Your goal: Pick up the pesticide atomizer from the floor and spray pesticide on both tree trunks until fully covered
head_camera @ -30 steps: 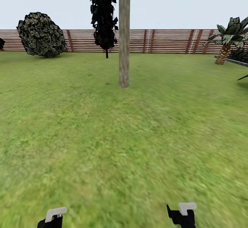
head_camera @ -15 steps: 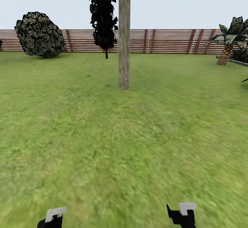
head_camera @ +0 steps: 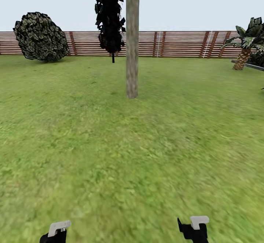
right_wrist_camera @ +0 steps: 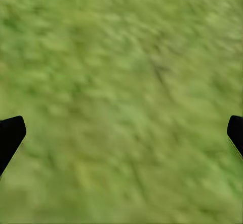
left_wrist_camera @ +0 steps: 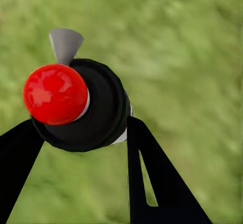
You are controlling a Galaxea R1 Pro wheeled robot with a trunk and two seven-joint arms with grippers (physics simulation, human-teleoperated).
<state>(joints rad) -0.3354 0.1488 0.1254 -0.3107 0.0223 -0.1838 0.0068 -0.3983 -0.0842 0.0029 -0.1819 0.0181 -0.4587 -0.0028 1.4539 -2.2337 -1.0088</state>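
- Left gripper (left_wrist_camera: 81, 133): jaws clamped on the pesticide atomizer (left_wrist_camera: 81, 107), red top toward the camera, held above the lawn (head_camera: 110, 155).
- Right gripper (right_wrist_camera: 121, 133): jaws spread wide, nothing between them.
- Tree trunk (head_camera: 132, 52) stands far ahead, centre; fence (head_camera: 176, 44) behind, round bush (head_camera: 40, 36) far left.

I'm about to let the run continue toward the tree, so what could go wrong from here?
1. The left pincer holds the pesticide atomizer between its fingers; a loose grip might let it slip onto the lawn while driving.
2. The tree trunk stands far ahead, so spraying now would likely miss it.
3. It stands dead ahead, so driving straight on too far could bump the base into it.
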